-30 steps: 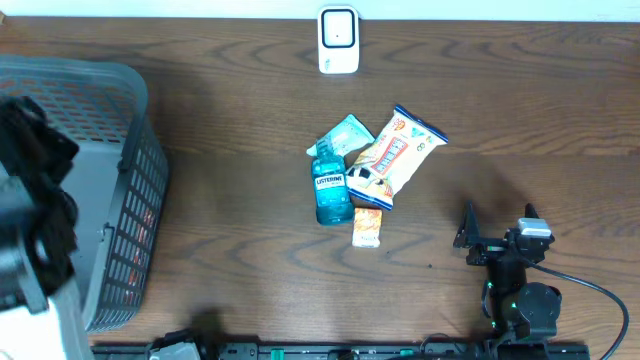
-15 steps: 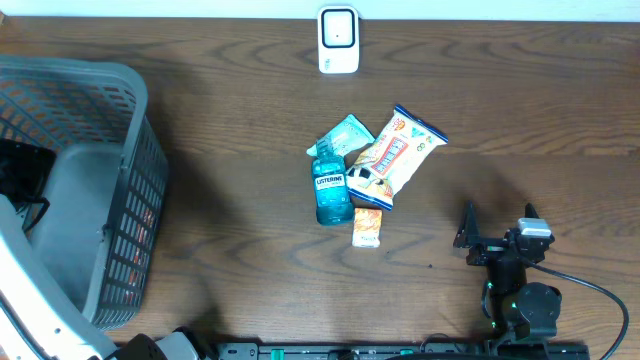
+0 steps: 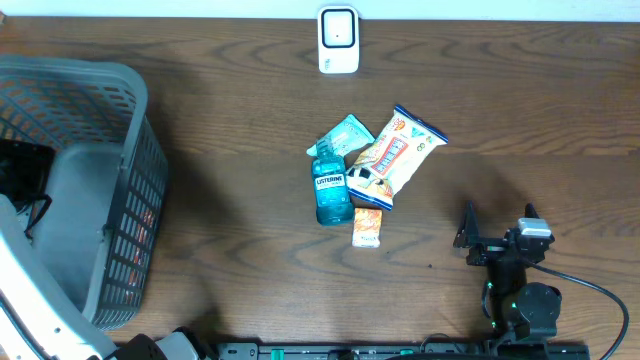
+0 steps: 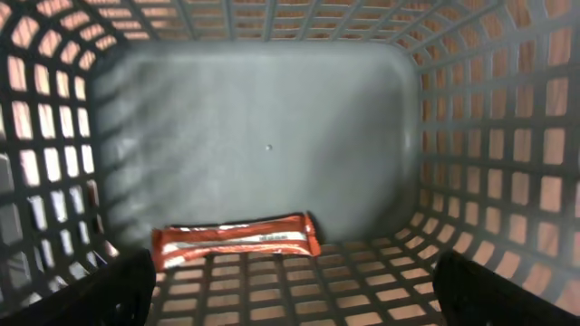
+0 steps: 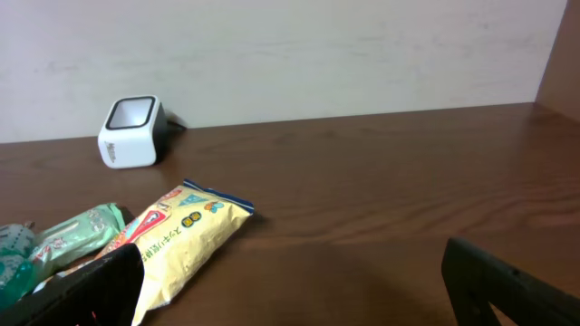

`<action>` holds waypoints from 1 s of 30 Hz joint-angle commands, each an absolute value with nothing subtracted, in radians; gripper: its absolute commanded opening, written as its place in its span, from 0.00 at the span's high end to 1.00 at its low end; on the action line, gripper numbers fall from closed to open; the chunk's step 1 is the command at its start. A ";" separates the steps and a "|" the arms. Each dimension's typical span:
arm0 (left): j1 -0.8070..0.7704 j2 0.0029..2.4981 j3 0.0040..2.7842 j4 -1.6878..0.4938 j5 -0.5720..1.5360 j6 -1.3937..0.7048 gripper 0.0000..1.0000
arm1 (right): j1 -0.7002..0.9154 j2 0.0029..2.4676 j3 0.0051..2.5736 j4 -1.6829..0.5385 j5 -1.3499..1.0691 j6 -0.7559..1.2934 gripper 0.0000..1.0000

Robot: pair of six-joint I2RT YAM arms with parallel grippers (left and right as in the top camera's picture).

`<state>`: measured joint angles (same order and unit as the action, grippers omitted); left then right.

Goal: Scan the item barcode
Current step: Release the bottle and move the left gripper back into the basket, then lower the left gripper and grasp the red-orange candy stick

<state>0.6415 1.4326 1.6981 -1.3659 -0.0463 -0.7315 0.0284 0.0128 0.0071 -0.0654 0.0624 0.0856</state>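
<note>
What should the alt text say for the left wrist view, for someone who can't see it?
An orange-red wrapped snack bar lies at the edge of the floor of a grey mesh basket, seen from above. The left gripper is open, its two dark fingertips at the bottom corners, holding nothing.

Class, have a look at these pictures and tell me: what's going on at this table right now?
Nothing is being handled at this moment. The left end effector hangs open over the grey basket, looking down at a red-orange wrapped bar on its floor. The right end effector sits open and empty near the front of the table. A mouthwash bottle, green packet, yellow snack bag and small orange packet lie bunched mid-table. The white scanner stands at the far edge.
</note>
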 commanded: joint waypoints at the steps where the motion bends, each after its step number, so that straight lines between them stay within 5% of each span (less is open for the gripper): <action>1: 0.648 1.431 1.691 -1.371 -0.027 -0.804 0.02 | 0.033 0.013 0.005 -0.068 0.061 0.070 0.01; 4: 0.650 1.435 1.690 -1.374 -0.059 -0.781 0.02 | 0.033 0.013 0.005 -0.068 0.061 0.070 0.01; 12: 0.664 1.533 1.613 -1.435 0.019 -1.158 0.02 | 0.033 0.013 0.005 -0.068 0.061 0.070 0.01; 30: 0.664 1.758 1.320 -1.240 0.192 -1.310 0.02 | 0.033 0.013 0.006 -0.068 0.061 0.070 0.01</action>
